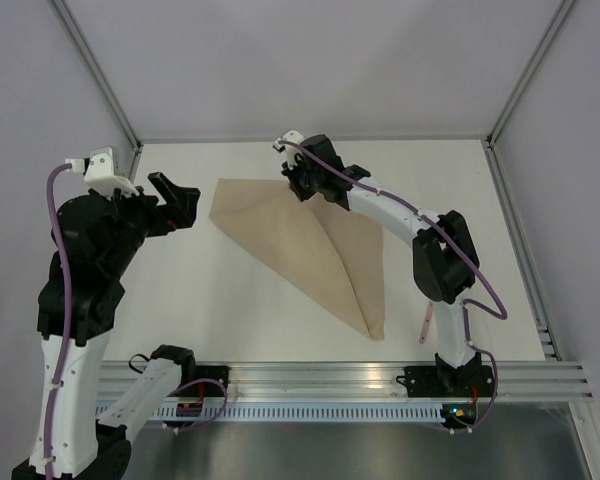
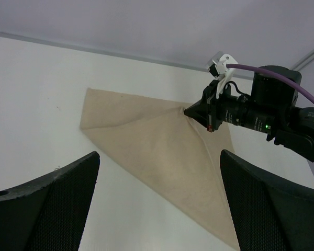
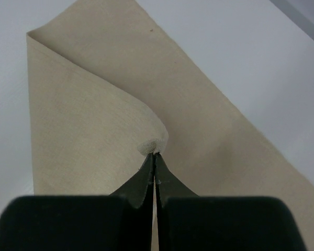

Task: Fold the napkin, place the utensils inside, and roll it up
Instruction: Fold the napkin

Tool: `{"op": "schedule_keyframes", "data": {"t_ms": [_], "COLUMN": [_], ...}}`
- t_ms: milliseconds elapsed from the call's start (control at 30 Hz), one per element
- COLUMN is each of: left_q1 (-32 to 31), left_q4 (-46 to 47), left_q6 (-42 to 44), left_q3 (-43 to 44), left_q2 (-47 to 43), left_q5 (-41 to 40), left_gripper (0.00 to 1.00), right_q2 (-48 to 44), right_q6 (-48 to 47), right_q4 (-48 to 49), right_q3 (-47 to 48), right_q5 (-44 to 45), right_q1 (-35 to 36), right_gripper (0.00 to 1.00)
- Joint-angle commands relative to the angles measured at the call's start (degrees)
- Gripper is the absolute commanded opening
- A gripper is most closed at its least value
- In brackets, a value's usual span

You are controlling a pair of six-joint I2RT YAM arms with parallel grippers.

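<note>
The right gripper point(image 3: 155, 157) was pinched shut on a corner of the napkin point(image 1: 315, 250), which lay partly folded on the table point(image 1: 240, 310). The left gripper point(image 1: 177, 200) hung wide open and empty, left of the cloth. Only the top view showed the fork point(image 1: 425, 325), right of the napkin.

plain tan napkin point(image 1: 310, 250), pink-handled fork point(image 1: 425, 325)

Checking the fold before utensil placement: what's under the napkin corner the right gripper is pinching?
Under the corner pinched by the right gripper, only a lower layer of the napkin shows. Anything beneath the flat cloth is covered. The fork lies apart, on the table.
</note>
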Motion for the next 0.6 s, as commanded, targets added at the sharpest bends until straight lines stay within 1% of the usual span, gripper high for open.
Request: {"op": "schedule_keyframes", "data": {"t_ms": [0,567], "left_q1": [-0.07,-0.07], "left_q4": [3.32,5.16], "left_q6": [-1.70,-1.70], "left_q3": [-0.82,-3.72], "left_q2": [0.17,0.35], "left_q5": [2.21,3.52], "left_gripper": [1.00,1.00], "right_q2": [-2.46,-5.71], "right_q6": [-1.05,-0.09], "right_q4": [1.39,3.50], "right_q3": [-0.51,-4.29], "right_q5": [2.23,3.46], "right_q1": [-1.28,-7.96], "right_gripper": [0.00,0.01]}}
